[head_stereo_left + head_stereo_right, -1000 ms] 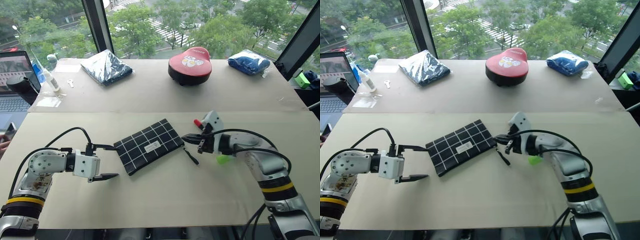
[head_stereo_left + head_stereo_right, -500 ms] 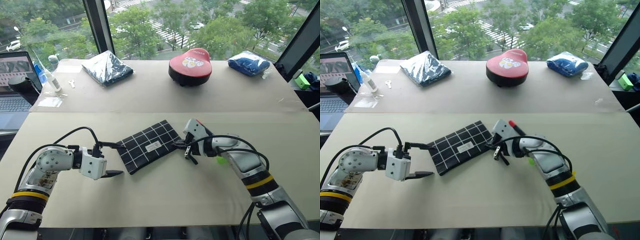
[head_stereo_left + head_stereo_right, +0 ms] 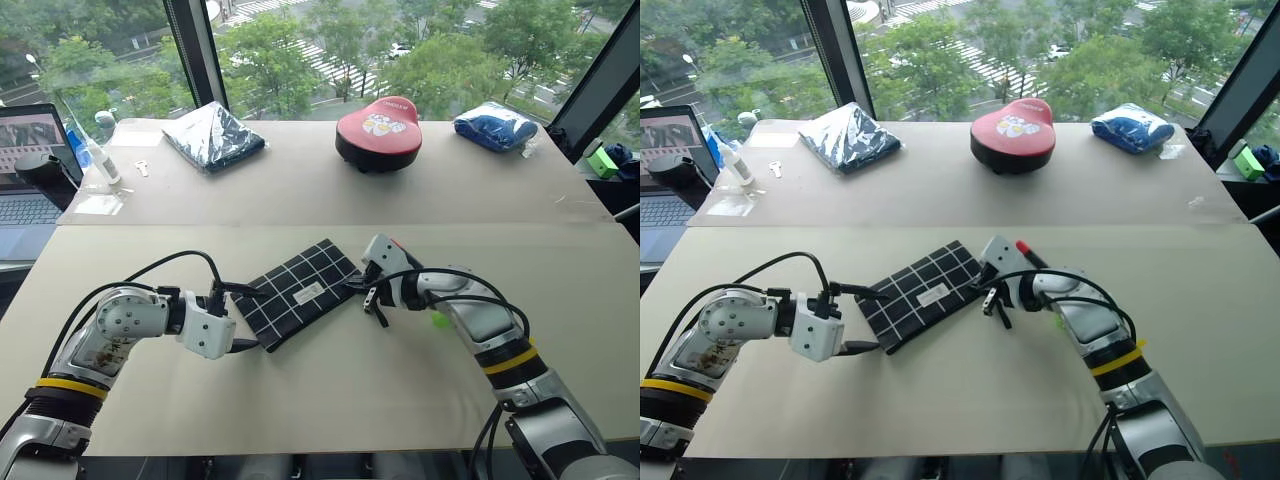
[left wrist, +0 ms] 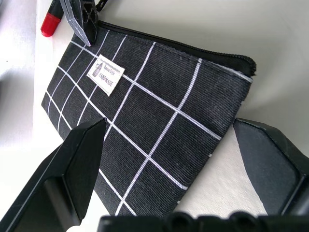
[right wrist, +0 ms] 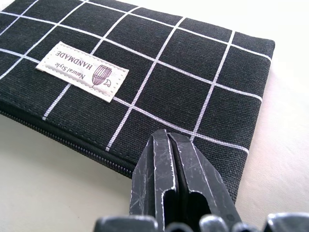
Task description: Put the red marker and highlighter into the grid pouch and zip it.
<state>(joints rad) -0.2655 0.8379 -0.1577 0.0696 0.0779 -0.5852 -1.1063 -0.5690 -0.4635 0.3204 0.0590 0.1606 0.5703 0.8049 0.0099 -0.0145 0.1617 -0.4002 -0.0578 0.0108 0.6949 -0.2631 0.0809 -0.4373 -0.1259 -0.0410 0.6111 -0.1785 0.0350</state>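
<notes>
Grid pouch [image 3: 299, 290]: flat between both grippers.
Left gripper [image 3: 243, 317]: fingers apart, straddling its near corner.
Right gripper [image 3: 358, 287]: pinched together at zipper end.

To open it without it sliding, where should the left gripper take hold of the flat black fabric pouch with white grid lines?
Probably the short closed end of the black grid fabric pouch, approached from the robot's left. The pouch lies flat, and the open left gripper already brackets that corner.

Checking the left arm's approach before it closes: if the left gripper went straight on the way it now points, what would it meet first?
Most likely the grid pouch: the left gripper is open, its fingers straddling the pouch's near corner, so the fabric lies straight ahead.
</notes>
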